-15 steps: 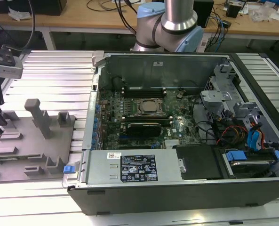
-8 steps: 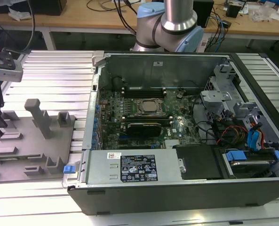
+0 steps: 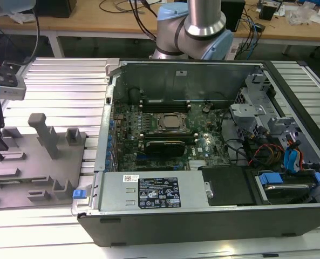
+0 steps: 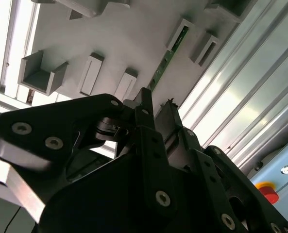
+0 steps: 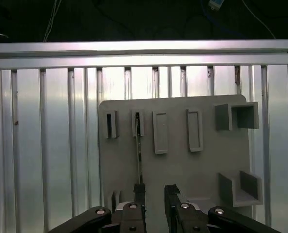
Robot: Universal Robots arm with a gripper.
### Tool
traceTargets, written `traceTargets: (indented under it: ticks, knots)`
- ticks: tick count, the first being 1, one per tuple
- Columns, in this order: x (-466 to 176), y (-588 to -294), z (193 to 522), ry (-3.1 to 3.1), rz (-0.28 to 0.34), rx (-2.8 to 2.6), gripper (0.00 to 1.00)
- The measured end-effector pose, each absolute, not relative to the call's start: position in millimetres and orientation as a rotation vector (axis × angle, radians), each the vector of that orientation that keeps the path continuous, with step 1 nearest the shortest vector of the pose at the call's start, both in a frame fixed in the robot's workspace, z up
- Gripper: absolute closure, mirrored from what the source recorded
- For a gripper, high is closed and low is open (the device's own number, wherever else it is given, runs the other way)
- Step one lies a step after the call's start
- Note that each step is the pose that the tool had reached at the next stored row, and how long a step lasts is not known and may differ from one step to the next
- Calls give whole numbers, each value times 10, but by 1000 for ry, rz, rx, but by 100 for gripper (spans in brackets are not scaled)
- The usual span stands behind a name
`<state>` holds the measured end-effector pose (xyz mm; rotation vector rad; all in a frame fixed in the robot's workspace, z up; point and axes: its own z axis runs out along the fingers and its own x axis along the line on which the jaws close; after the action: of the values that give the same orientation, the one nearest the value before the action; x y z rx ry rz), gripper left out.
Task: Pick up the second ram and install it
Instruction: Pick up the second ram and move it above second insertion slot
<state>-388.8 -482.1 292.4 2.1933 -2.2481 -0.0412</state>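
Claw [image 5: 155, 190] hung over the grey holder plate [image 5: 182, 170] on the ribbed metal surface [image 5: 46, 145], its jaws slightly parted and empty. The second ram [image 5: 138, 145], a thin green strip, stood on edge in a slot by the plate's edge, not yet gripped. Both the pick-up and the fitting into the open computer [image 3: 203, 226] were undone.

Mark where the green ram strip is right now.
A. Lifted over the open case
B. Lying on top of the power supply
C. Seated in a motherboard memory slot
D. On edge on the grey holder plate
D: in the first wrist view the second ram stands on edge on the grey holder plate, one end in a bracket, with the open gripper at its other end.
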Motion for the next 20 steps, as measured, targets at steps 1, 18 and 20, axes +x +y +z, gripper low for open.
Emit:
traceTargets:
  ticks: [1, 18, 20]
  knots:
    - [-3889, -4830, 2915, -2248, -41, 2193, 70]
    - [-3890, -4965, 2479, -2248, -41, 2193, 70]
    - [-3890, -4965, 2431, -2248, -41, 2193, 70]
